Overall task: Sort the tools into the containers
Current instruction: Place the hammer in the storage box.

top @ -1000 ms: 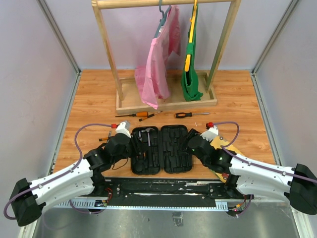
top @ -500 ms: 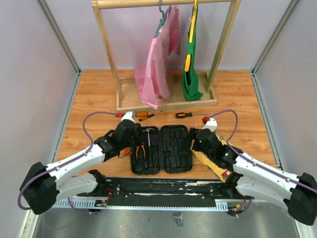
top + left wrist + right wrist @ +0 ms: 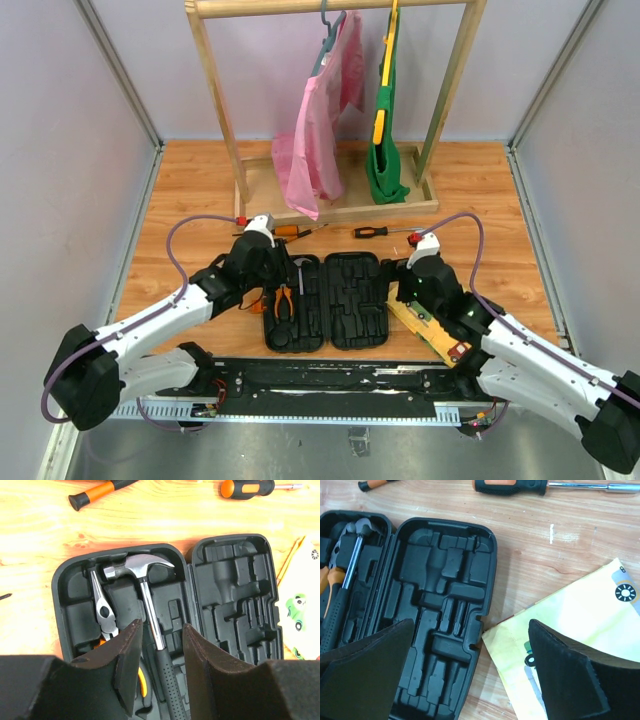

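The black tool case (image 3: 357, 300) lies open on the wooden table. Its left half (image 3: 75, 605) holds a metal-headed hammer (image 3: 141, 567) and orange-handled pliers (image 3: 103, 614). Its right half (image 3: 440, 610) holds nothing. Three orange-and-black tools lie on the wood behind the case, two on the left (image 3: 285, 231) (image 3: 97, 492) and one on the right (image 3: 372, 232) (image 3: 515, 486). My left gripper (image 3: 161, 627) hovers over the left half, open, with the hammer handle visible below the gap. My right gripper (image 3: 471, 625) is wide open over the case's right edge.
A yellow picture board (image 3: 430, 325) (image 3: 580, 615) lies on the table against the case's right side, under my right arm. A wooden clothes rack (image 3: 335, 208) with pink and green garments stands at the back. A small dark bit (image 3: 4, 596) lies left of the case.
My left arm has drawn back toward the case's far left corner, uncovering the pliers in the left half. My right gripper has opened wider and shifted slightly back.
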Controlling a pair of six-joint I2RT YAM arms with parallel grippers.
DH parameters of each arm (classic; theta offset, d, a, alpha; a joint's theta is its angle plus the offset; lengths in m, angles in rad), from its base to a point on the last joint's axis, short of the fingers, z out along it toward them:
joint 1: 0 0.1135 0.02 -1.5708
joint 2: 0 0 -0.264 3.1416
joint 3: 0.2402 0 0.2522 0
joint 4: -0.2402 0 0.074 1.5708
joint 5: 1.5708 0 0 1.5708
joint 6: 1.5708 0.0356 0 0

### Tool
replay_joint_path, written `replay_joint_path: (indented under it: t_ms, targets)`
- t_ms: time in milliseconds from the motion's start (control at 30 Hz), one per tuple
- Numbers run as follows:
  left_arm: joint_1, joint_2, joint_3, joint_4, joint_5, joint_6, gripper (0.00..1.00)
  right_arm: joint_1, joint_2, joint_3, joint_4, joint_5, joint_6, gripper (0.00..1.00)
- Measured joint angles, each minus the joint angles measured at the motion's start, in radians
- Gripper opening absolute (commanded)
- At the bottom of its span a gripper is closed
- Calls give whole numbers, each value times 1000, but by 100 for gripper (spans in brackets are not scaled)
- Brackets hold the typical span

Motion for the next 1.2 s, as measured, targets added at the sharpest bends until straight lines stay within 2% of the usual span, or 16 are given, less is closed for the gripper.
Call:
replay_joint_path:
  t_ms: [267,433,533,667,1000,1200]
  targets:
    - [24,-2,0,21,23,40,52,-27,50,2,7,-138,-135,100]
    - [32,0,0,45,26,59,52,-27,53,13,16,-222,-147,92]
    - [32,17,0,62,26,64,43,-27,77,36,26,-254,-131,78]
    - [35,85,24,66,25,69,37,-24,169,112,21,-286,-83,55]
    - [35,216,99,67,10,96,34,132,347,205,56,-257,73,26]
    - [36,262,104,67,-2,111,32,158,391,229,99,-243,130,14]
